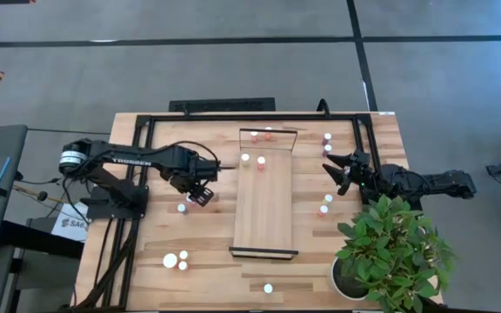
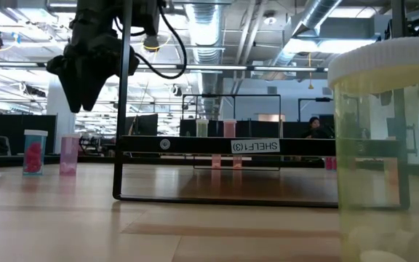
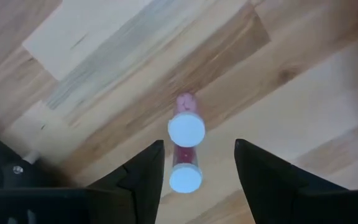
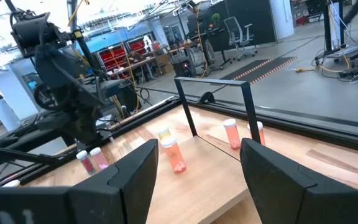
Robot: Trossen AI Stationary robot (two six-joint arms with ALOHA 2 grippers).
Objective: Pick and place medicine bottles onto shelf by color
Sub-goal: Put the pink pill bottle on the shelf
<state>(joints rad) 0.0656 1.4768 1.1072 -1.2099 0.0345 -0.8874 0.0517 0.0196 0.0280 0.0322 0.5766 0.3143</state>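
My left gripper (image 1: 200,193) hangs open over the table left of the shelf (image 1: 265,196), fingers pointing down. In the left wrist view two pink bottles with white caps (image 3: 186,129) (image 3: 185,178) stand upright on the tabletop below the gap between its fingers (image 3: 197,168). The low view shows the same two (image 2: 35,151) (image 2: 69,154) under the dark gripper (image 2: 84,94), which is clear of them. Two bottles stand on the shelf (image 1: 245,158) (image 1: 261,163) (image 1: 255,135). My right gripper (image 1: 344,174) waits open and level at the table's right, holding nothing.
More bottles stand on the table right of the shelf (image 1: 327,137) (image 1: 323,209), at the near left (image 1: 170,260), and near the front edge (image 1: 268,288). A potted plant (image 1: 390,252) fills the near right corner. A large pale bottle (image 2: 388,145) stands close to the low camera.
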